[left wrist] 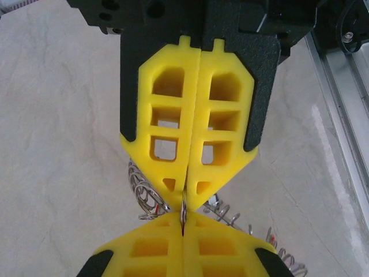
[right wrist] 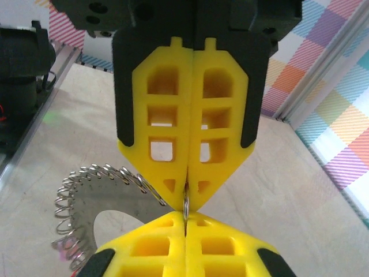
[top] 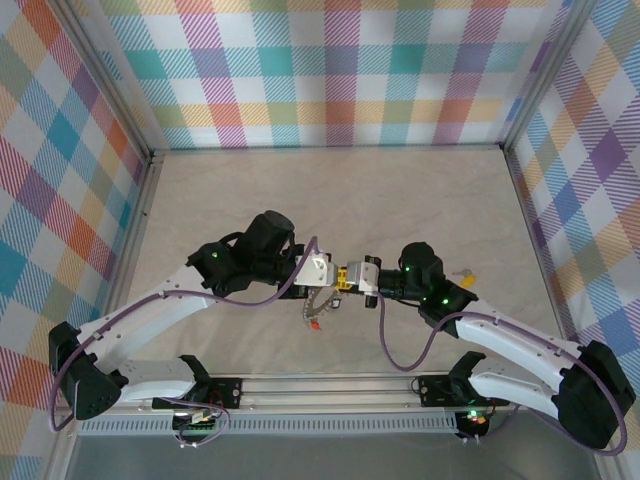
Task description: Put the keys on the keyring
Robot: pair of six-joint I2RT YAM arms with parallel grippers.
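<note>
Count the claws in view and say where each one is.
2. The left claw and the right claw meet tip to tip near the table's middle, both shut on the keyring.

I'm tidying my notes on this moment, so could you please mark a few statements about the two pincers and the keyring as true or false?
1. The left pincer is shut. True.
2. The right pincer stands wide open. False: it is shut as well.
3. The two pincers meet tip to tip. True.
4. The keyring lies flat on the table, far from both pincers. False: its coiled wire runs right up to the meeting tips, with a thin metal piece caught between them.
</note>
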